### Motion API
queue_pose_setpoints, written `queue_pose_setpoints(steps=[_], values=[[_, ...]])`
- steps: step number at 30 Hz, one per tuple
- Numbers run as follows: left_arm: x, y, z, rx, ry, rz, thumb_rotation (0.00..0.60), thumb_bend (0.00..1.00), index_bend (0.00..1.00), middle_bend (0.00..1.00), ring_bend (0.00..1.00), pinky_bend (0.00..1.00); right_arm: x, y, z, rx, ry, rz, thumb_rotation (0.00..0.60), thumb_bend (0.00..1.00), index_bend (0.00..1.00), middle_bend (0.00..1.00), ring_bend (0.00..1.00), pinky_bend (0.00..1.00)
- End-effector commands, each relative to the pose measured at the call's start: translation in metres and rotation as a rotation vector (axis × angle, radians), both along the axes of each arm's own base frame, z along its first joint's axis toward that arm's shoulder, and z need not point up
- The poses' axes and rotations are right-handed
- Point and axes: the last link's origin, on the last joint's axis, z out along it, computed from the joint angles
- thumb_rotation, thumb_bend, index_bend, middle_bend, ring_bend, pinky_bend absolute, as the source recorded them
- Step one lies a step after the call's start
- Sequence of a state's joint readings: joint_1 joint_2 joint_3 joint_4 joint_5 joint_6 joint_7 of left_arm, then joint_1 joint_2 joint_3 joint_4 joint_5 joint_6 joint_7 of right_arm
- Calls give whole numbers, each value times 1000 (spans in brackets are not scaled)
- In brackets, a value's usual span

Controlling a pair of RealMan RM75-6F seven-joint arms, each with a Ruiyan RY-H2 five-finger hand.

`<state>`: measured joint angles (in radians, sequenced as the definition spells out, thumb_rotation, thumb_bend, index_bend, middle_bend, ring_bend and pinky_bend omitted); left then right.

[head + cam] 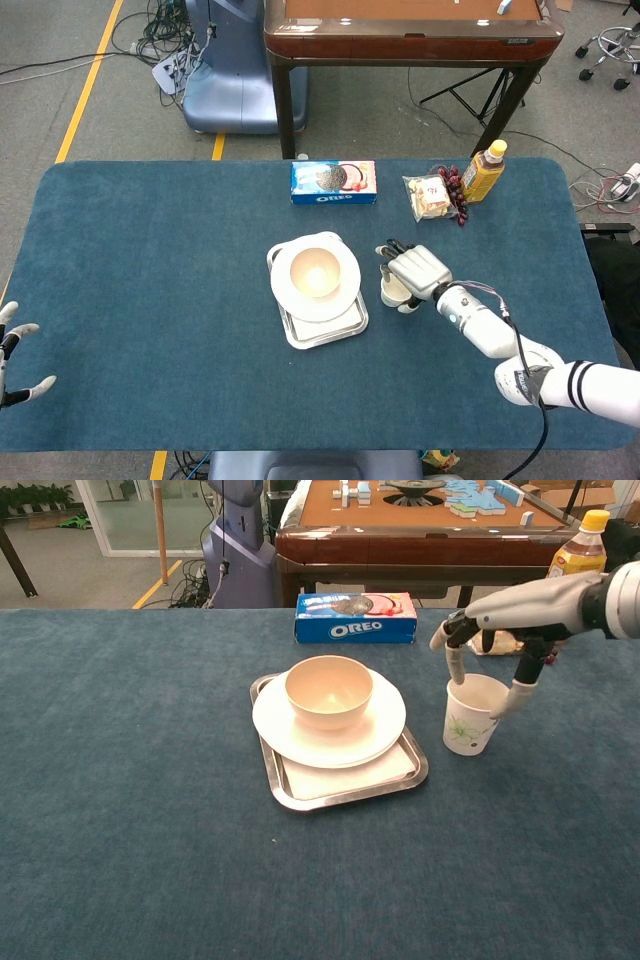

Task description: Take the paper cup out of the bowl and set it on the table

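Cup: the paper cup [471,715] stands upright on the table [150,810], just right of the tray [345,785].
Bowl: the bowl [329,691] sits on a plate [380,730], with nothing inside.
Right hand: the right hand [500,615] hangs over the cup, fingers [521,685] spread, holding nothing.
Left hand: the left hand [15,355] lies at the table edge, fingers apart.

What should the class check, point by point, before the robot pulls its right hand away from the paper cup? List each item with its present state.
1. Paper cup out of the bowl: ok.
2. Cup upright on the table: ok.
3. Cup apart from the tray: ok.
4. Right hand fingers off the cup: not ok, one fingertip seems to touch the rim.
5. Left hand far from the cup: ok.
6. Oreo box out of the hand's way: ok.
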<state>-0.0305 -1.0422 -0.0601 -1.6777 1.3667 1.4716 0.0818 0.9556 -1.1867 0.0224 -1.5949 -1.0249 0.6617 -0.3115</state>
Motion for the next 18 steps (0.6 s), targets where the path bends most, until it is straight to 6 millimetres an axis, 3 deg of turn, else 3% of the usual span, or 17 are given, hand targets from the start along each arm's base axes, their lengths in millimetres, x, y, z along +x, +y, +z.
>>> queue_pose_setpoints(steps=[1, 7, 13, 18], values=[[0, 0, 0, -1, 0, 1, 600, 74, 279, 68, 3, 290, 4, 6, 23, -49, -13, 19, 600, 181, 403, 118, 3, 232], [1, 0, -2, -8, 1, -4, 600, 74, 279, 68, 4, 291, 1, 22, 63, -184, -26, 31, 600, 180, 403, 120, 3, 232], [4, 2, -5, -11, -11, -40, 600, 74, 288, 83, 16, 295, -24, 57, 100, -369, 14, 5, 600, 179, 403, 146, 3, 232], [7, 3, -9, -9, -25, -95, 600, 74, 310, 118, 49, 315, -51, 93, 116, -464, 44, -57, 600, 179, 403, 154, 4, 232]])
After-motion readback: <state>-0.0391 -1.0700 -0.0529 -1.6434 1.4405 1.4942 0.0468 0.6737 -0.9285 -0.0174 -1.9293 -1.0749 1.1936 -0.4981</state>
